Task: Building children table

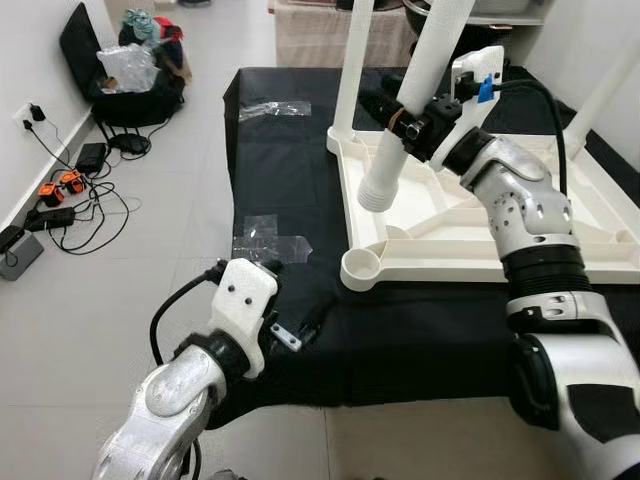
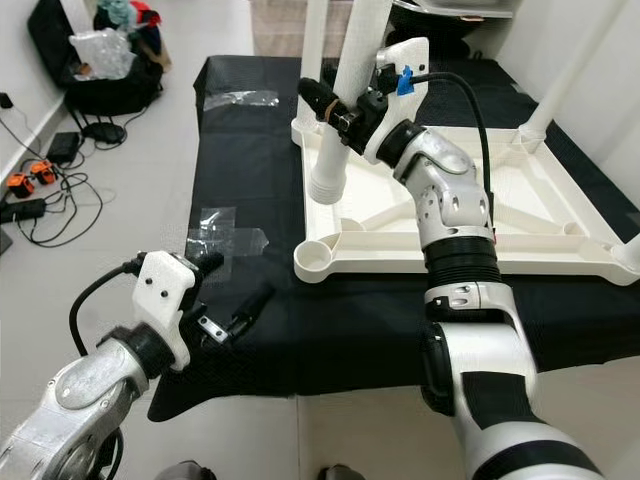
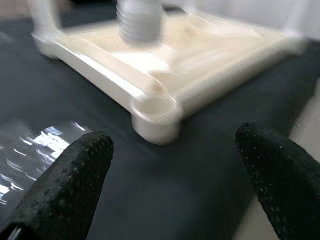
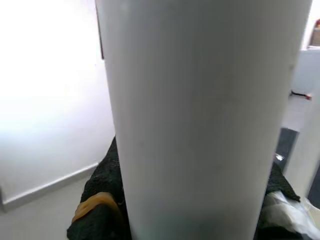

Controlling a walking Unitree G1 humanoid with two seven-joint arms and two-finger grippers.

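While clamped in right tool (image 1: 408,122), leg (image 1: 415,95).

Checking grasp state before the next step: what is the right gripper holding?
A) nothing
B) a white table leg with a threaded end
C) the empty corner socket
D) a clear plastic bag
B: the right gripper is shut on the white table leg, its threaded end hanging above the upturned tabletop, short of the empty corner socket.

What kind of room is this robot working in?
Probably a room in a home, used as a work spot: tiled floor, a power strip and cables by the wall, and a black cloth under an upturned white children's table.
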